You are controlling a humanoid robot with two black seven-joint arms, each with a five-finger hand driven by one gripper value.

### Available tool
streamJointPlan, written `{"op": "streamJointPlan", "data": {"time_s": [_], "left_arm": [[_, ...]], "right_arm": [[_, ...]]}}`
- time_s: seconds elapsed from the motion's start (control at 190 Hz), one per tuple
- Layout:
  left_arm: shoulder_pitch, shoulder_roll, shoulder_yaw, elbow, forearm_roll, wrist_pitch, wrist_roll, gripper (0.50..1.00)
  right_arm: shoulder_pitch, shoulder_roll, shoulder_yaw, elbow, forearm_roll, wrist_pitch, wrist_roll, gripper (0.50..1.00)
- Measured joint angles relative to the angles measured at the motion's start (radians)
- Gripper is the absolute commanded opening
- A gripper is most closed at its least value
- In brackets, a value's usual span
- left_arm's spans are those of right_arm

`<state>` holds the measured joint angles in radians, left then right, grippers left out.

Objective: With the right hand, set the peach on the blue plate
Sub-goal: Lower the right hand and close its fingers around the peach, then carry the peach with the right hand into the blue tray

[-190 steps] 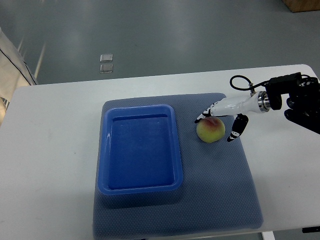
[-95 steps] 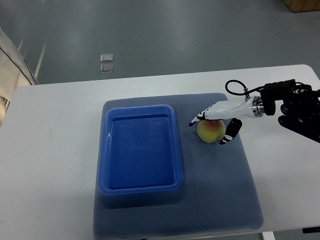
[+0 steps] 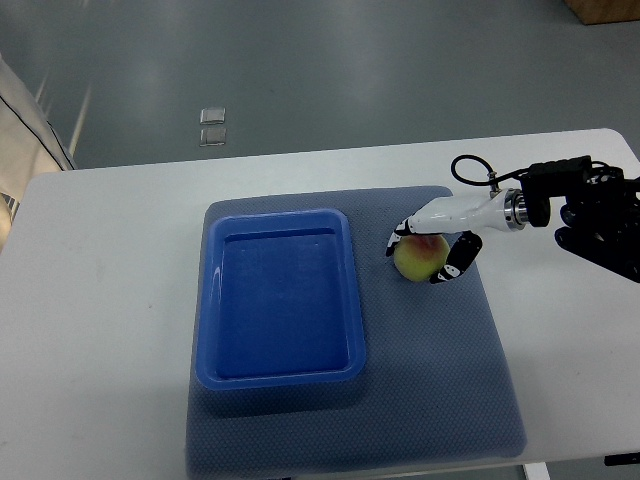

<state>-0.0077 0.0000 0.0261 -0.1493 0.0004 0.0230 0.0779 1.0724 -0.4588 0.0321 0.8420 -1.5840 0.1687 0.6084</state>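
Note:
A yellow-pink peach (image 3: 418, 258) rests on the grey-blue mat (image 3: 440, 370), just right of the blue plate (image 3: 281, 372), a deep rectangular tray with nothing in it. My right hand (image 3: 425, 250) reaches in from the right edge and its white, black-tipped fingers (image 3: 403, 233) curl over the far side of the peach while the thumb presses its near right side. The peach still sits on the mat. No left arm shows in the picture.
The mat lies on a white table (image 3: 100, 320), whose far edge meets a grey floor. My black forearm (image 3: 598, 215) with a looped cable (image 3: 468, 166) hangs over the table's right side. Two small pale squares (image 3: 212, 126) lie on the floor.
The right hand's fingers and thumb have drawn in around the peach, from spread wide to wrapped on it. The peach has hardly moved.

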Motion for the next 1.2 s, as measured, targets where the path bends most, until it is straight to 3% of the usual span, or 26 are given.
{"op": "streamJointPlan", "data": {"time_s": [0.253,0.738,1.075,1.201], "left_arm": [[0.000,0.000,-0.001,0.003,0.000,0.000,0.000,1.000],[0.000,0.000,-0.002,0.004,0.000,0.000,0.000,1.000],[0.000,0.000,-0.002,0.004,0.000,0.000,0.000,1.000],[0.000,0.000,-0.002,0.004,0.000,0.000,0.000,1.000]], "right_arm": [[0.077,0.016,0.001,0.000,0.049,0.008,0.002,0.719],[0.083,0.293,-0.007,-0.007,0.063,0.017,-0.012,0.733],[0.025,0.432,-0.002,-0.139,0.062,-0.014,-0.025,0.756],[0.011,0.454,-0.001,-0.155,0.062,-0.044,-0.050,0.789]]}}
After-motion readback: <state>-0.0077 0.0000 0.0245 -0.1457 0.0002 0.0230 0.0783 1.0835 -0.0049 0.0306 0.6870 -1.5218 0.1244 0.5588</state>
